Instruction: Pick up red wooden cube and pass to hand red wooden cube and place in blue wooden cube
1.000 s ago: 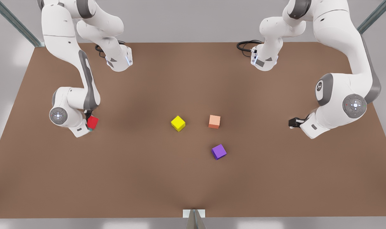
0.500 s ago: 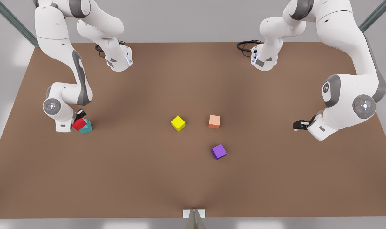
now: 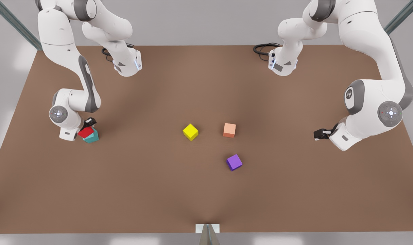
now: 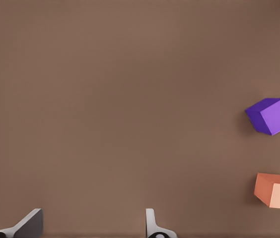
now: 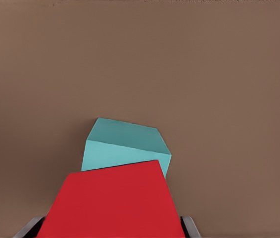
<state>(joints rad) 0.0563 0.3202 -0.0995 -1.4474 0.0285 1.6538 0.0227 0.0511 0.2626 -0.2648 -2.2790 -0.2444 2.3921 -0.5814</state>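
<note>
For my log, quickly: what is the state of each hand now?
Left hand: open, empty.
Right hand: closed on red cube, over blue cube.

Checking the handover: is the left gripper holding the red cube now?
No, the left gripper is open over bare table; the red wooden cube sits in the right gripper.

A simulated robot test cell is shown. A plain brown counter (image 3: 206, 190) is set against bare grey walls, with metal frame struts (image 3: 16, 23) at the far corners. Two white arms are mounted at its far edge, and small plain coloured cubes (image 3: 190, 131) are scattered as test pieces.
</note>
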